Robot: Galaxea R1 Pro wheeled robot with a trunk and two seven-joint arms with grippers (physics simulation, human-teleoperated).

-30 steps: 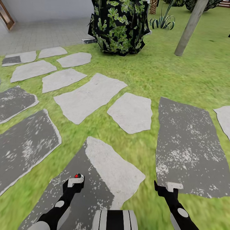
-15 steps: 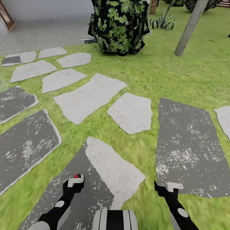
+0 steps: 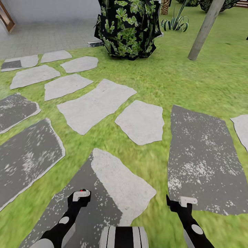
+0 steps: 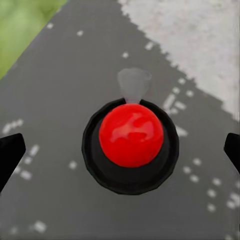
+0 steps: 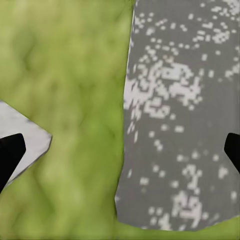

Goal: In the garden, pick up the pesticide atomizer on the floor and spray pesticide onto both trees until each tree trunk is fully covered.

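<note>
1. The pesticide atomizer, a black round-bodied sprayer with a glossy red ball top (image 4: 131,135), stands on the dark grey speckled stone slab (image 3: 103,206) at near left; it sits directly below the left gripper (image 4: 120,152) and is not yet lifted.
2. The left gripper's two black fingertips (image 4: 10,152) stand wide apart on either side of the atomizer, touching nothing; the pincer is spread and holds nothing.
3. The right gripper (image 5: 120,152) hangs over green grass floor (image 5: 75,100) and the edge of a second dark speckled slab (image 5: 190,125) at near right; its fingers are likewise spread and empty.
4. One smooth grey-brown tree trunk (image 3: 204,31) leans at far right, well apart from the robot; no pale specks can be made out on it.
5. A dark leafy bush (image 3: 127,27) stands at far centre.
6. Judgement: the task is at its first step; grasping, approach and spraying of both trees all remain.
7. No brand, label or legible writing is visible.
</note>
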